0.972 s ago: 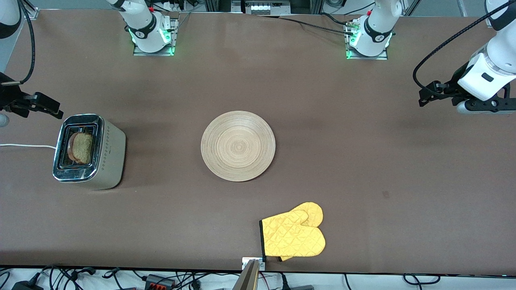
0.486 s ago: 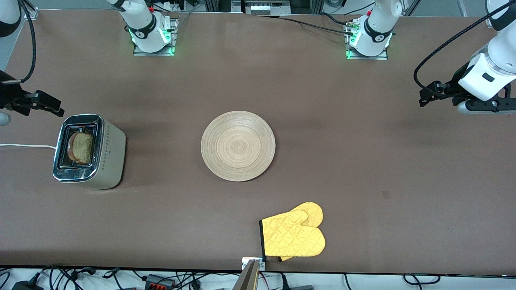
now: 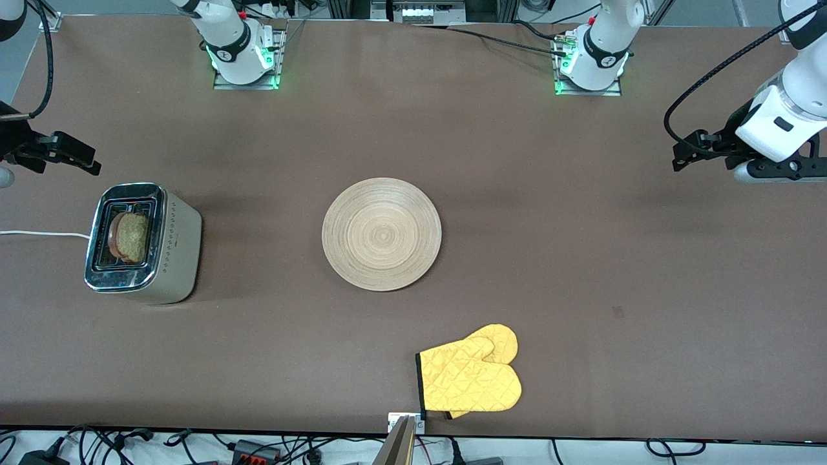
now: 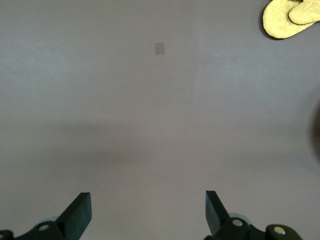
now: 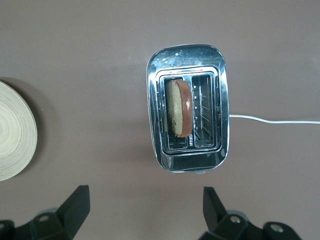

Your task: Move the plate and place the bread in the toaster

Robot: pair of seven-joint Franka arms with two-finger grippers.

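In the toaster (image 3: 139, 242) my bread (image 3: 131, 237) stands; right end effector (image 5: 145, 210), spread and empty, hovers well above it, off to its side; left end effector (image 4: 147, 212), spread, waits well apart.

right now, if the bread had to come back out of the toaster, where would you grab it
Probably by its top crust edge, coming straight down. The bread stands on edge in one slot of the toaster, leaning a little, with only its top sticking out. Pinch its two flat faces.
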